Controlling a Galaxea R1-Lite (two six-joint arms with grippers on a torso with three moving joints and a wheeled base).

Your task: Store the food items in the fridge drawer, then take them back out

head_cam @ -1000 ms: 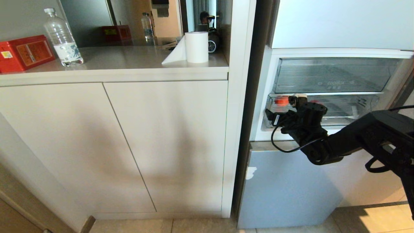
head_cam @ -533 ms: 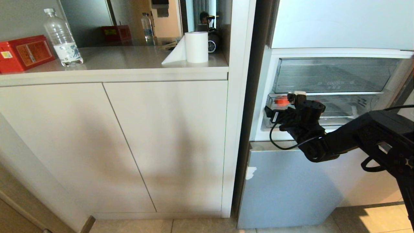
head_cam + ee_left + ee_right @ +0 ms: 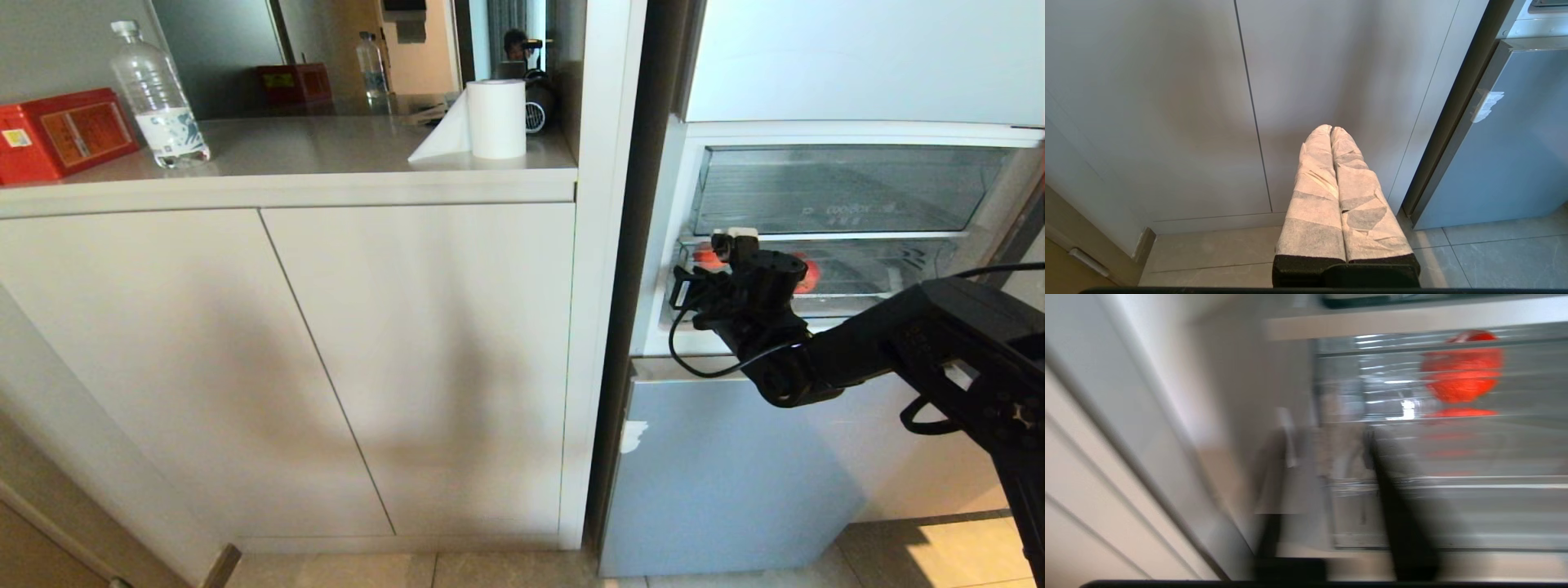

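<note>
**Right jaws reaching at the fridge drawer, red fruit lying inside**

On the desk (image 3: pixel 326 155), a red box (image 3: pixel 61 131) is sitting at the left edge with a clear bottle (image 3: pixel 159 98) just beside it. A white paper roll (image 3: pixel 495 118) is standing near the right edge.

Below, the left gripper (image 3: pixel 1331 130) is hanging parked in front of the cabinet doors (image 3: pixel 1208 102), its taped jaws pressed together and holding nothing.

Further right, in the open fridge, the right gripper (image 3: pixel 729 245) is reaching in at the left end of the fridge drawer (image 3: pixel 882 306), under the clear upper drawer (image 3: pixel 849 192) with faint lettering. The wrist view is smeared, so I cannot tell whether these jaws are open or closed.

A round red fruit (image 3: pixel 1461 371) is lying on the drawer's ribbed floor behind the transparent front lip. It is sitting deeper in than the jaws and off to one side of them, not between them. In the head view, red is showing on either side of the gripper's body.
</note>
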